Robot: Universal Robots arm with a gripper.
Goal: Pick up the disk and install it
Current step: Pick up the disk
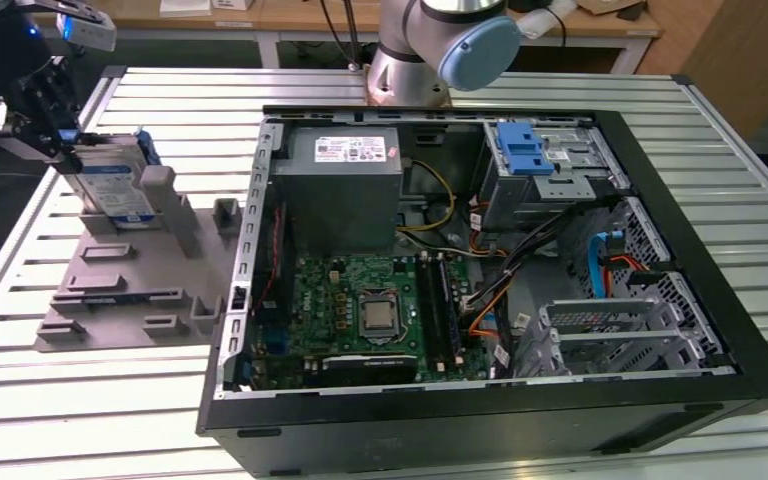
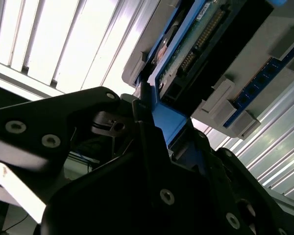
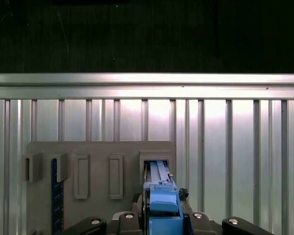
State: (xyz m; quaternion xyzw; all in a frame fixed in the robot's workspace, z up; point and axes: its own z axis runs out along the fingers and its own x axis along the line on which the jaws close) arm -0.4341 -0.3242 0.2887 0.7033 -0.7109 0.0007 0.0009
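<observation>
In the exterior view, the gripper [image 1: 61, 148] hangs at about 10 o'clock, clamped on the upper edge of the disk [image 1: 107, 185]. The disk stands upright in the grey fixture block [image 1: 117, 280], which lies on the slatted table [image 1: 91, 400] at 9 o'clock from the open computer case [image 1: 704, 385].

In the second wrist view, the gripper [image 2: 161, 122] pinches the disk's blue caddy; the disk [image 2: 186, 54] shows its circuit board beside the fixture block [image 2: 220, 98].

In the first wrist view, the gripper [image 3: 161, 218] holds the disk [image 3: 162, 200] by its caddy over a slot of the fixture block [image 3: 98, 152].
</observation>
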